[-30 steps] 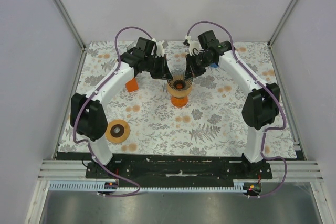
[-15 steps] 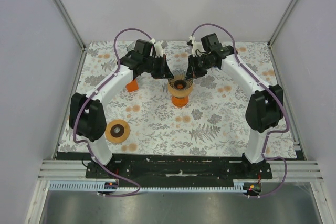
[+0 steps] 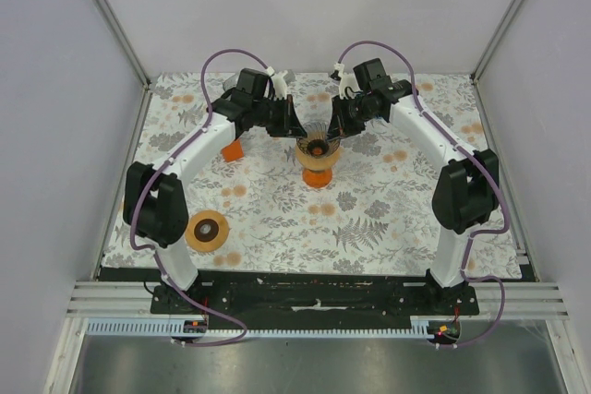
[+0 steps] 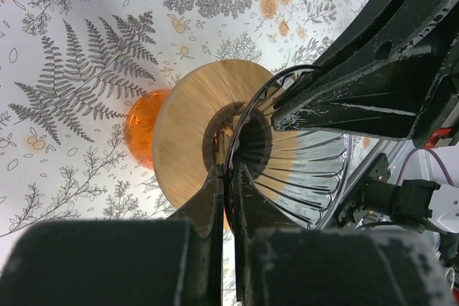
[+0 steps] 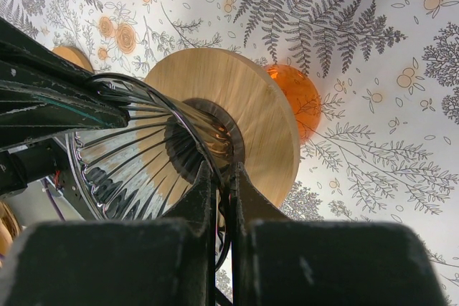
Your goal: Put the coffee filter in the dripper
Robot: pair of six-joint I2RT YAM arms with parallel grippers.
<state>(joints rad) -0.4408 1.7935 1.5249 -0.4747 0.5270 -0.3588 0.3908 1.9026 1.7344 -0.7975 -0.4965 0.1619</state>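
A dripper [image 3: 317, 147] with a wooden collar [image 4: 185, 141] sits on an orange base [image 4: 140, 128] at the table's middle back. My left gripper [image 3: 297, 133] is shut on the thin black rim on the coffee filter's left side, as the left wrist view [image 4: 229, 177] shows. My right gripper [image 3: 334, 130] is shut on the rim on its right side, as the right wrist view [image 5: 224, 177] shows. The ribbed cone [image 5: 136, 163] and the collar [image 5: 237, 98] also show there. The coffee filter is the clear ribbed cone that both grippers hold.
A small orange cup [image 3: 231, 149] stands left of the dripper under the left arm. A wooden ring with a dark centre [image 3: 207, 230] lies at the front left. The floral table cloth [image 3: 369, 219] ends at grey walls on three sides.
Both wrists shifted slightly around the dripper during the first half second and have stayed nearly still since. The dripper has barely moved.
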